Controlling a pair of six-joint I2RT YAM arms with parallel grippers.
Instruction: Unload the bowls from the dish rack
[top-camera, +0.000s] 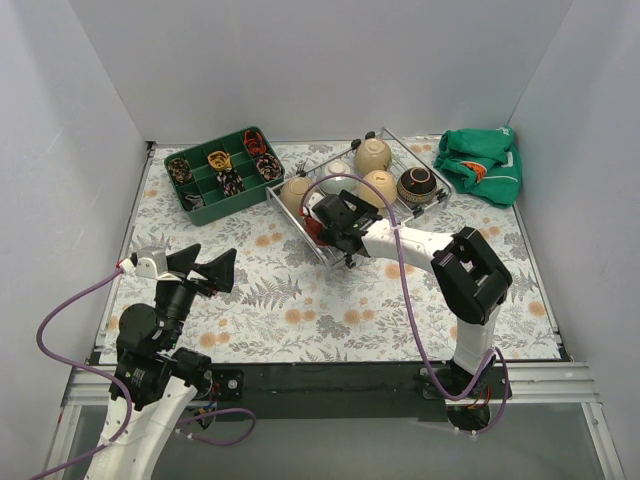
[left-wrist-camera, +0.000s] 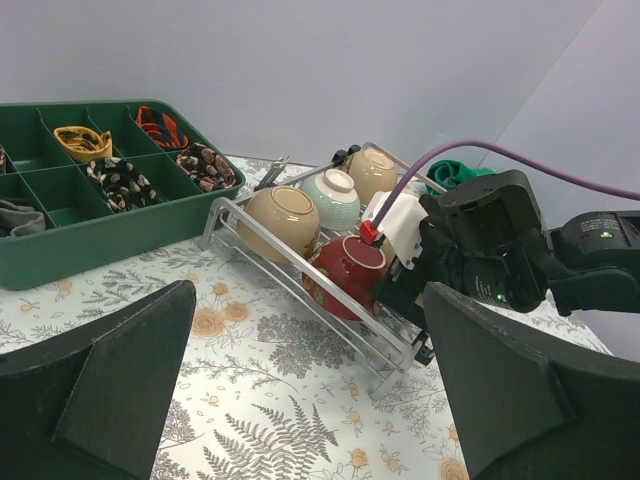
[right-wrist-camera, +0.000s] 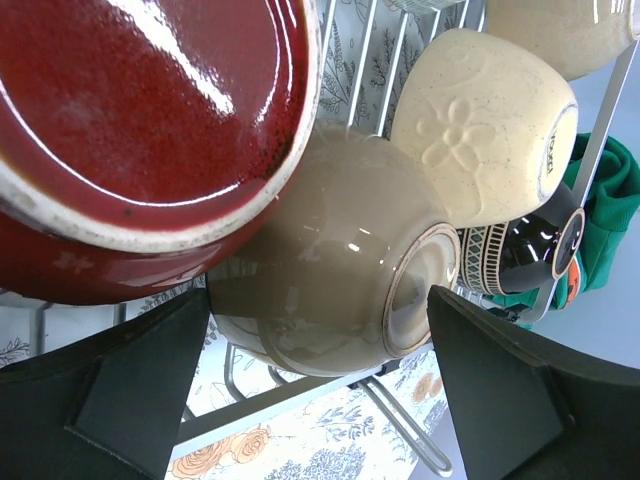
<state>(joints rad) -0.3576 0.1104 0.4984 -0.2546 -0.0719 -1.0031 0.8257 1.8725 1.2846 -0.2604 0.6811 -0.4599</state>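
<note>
My left gripper is wide open and holds nothing. It hangs over the flowery table cover, well apart from the dish rack. In its own camera I see its two dark fingers, cut off at the bottom edge.

My right gripper is at the near corner of the dish rack. Its fingers are spread wide too, and nothing is pinched between them. From above, my right arm covers most of the red bowl, so only a small red bit peeks out. The left wrist camera shows the red bowl tipped on its side in the rack, with the right gripper just beside it. The fingertips are hidden behind the gripper's own body, so I cannot tell if they touch the bowl.

In the right wrist camera the red bowl is very close and its edges are cut off. Under it a tan bowl lies on its side. Next to that is a cream bowl with a flower on it. A dark brown bowl peeks out behind them, mostly hidden.

From above I can count six bowls, all in the rack. One is a mint bowl.

A green tray sits left of the rack. The things in it are rolled-up cloths. A green cloth lies just right of the rack.
</note>
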